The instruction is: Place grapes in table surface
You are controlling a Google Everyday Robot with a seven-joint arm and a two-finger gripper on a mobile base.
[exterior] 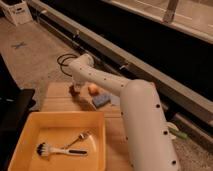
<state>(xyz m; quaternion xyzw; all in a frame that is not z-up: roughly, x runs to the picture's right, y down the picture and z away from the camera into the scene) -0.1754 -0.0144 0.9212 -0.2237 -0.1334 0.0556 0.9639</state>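
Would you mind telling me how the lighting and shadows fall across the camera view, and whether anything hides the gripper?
In the camera view, warm dim light falls on the table surface and yellow tray; the background above the rail is almost black. The white arm is brightest and shades the planks beside the blue block. The gripper is raised above the table's far end by the dark grapes, next to the orange cube.

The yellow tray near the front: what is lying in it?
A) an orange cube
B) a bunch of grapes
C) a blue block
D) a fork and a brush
D: the yellow tray holds only a fork and a brush; the gripper is up at the table's far end.
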